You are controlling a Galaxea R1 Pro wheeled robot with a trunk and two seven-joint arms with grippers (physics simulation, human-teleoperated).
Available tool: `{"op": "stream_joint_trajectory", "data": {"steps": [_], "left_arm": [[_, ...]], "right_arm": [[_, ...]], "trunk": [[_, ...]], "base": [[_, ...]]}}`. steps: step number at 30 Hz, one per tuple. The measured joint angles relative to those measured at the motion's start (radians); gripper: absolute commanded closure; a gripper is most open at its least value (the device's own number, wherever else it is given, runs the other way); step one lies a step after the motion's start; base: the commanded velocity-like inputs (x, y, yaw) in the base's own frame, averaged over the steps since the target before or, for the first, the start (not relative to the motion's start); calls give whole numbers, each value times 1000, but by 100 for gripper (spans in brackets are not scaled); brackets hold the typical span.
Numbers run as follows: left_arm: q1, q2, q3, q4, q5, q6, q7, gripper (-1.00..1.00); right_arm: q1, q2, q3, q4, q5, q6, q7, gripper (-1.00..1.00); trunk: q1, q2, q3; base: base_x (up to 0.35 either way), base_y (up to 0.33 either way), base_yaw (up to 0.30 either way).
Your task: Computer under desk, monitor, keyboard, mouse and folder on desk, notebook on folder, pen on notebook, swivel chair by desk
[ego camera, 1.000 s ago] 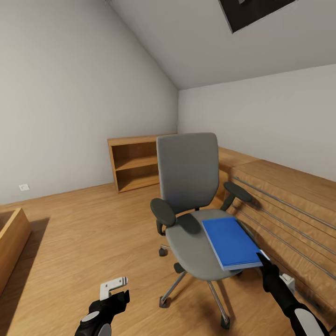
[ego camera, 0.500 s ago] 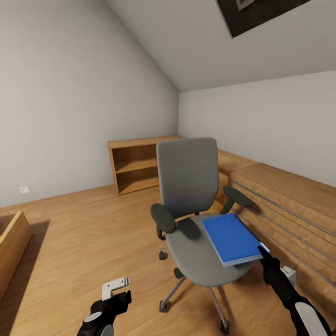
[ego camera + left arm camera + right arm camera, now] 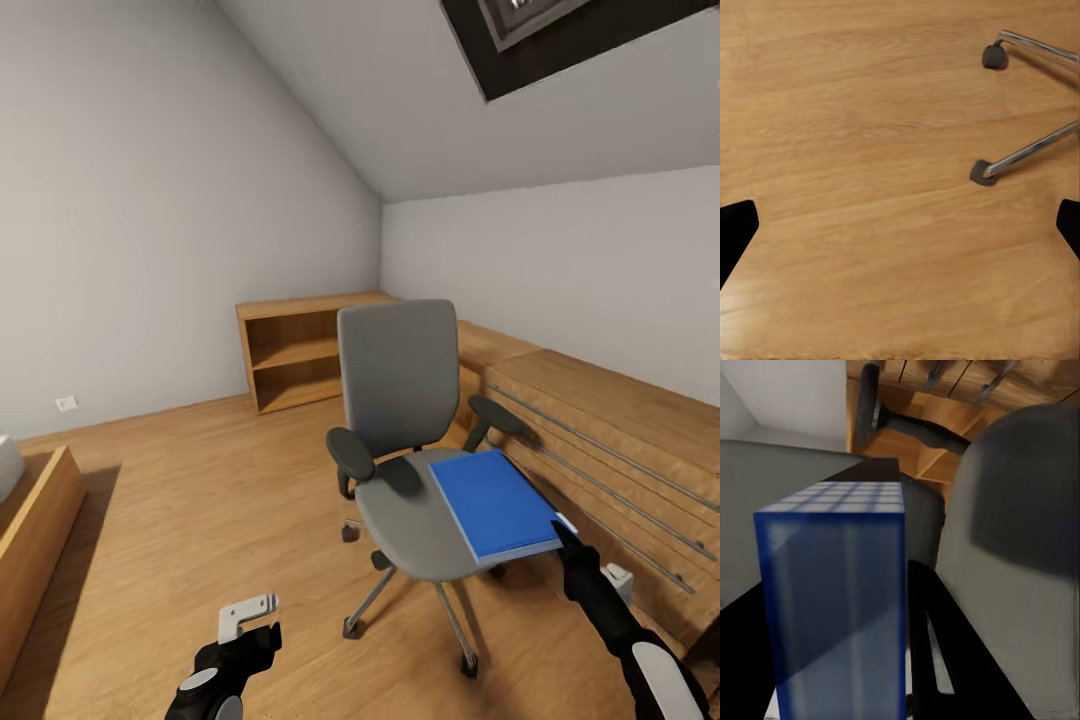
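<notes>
Blue folder just above swivel chair seat | right hand clamped on near corner | left hand fingers apart

Even soft indoor light, faint floor shadows, blurry close right-wrist view

No writing, label, brand, number or sign can be read anywhere in these views. The blue folder has a plain cover, and its edge in the right wrist view shows only a faint grid of lines, no letters. The grey chair carries no mark. The small white wall plate at about 9 o'clock in the head view is blank. The dark framed panel in the sloped ceiling at about 1 o'clock holds a pale shape too small and cut off to read.
</notes>
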Motion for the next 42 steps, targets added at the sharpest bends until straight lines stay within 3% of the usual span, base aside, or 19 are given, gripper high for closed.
{"op": "stream_joint_trajectory", "data": {"steps": [3, 7, 10, 13, 16, 18, 23, 42], "left_arm": [[0, 0, 0, 0, 1, 0, 0, -100], [0, 1, 0, 0, 1, 0, 0, -100], [0, 1, 0, 0, 0, -1, -1, -100], [0, 1, 0, 0, 0, -1, -1, -100], [0, 1, 0, 0, 0, -1, -1, -100], [0, 1, 0, 0, 0, -1, -1, -100], [0, 1, -1, 0, -1, -1, 0, -100], [0, -2, -14, 1, -3, -3, 3, -100]], "right_arm": [[1, 7, 1, -15, 0, 0, 1, 100], [6, 51, 2, -88, 10, 0, 1, 100], [23, 93, 2, -168, 45, 0, 0, 100], [70, 158, 2, -285, 128, -3, -4, 100], [109, 200, 2, -373, 162, -3, -7, 100], [131, 212, 2, -411, 172, -3, -18, 100], [164, 224, 1, -479, 176, 0, -75, 100], [171, 222, -6, -501, 173, 1, -79, 100]], "trunk": [[-12, 21, 9], [-27, 49, 22], [-39, 70, 31], [-50, 91, 41], [-62, 112, 50], [-70, 126, 56], [-89, 161, 72], [-162, 294, 132]], "base": [[-337, 0, 0], [-258, 0, 0], [-97, 0, 0], [-29, 0, 0], [-10, 0, 0], [-4, 0, 0], [-1, 0, 0], [0, 0, 0]]}}
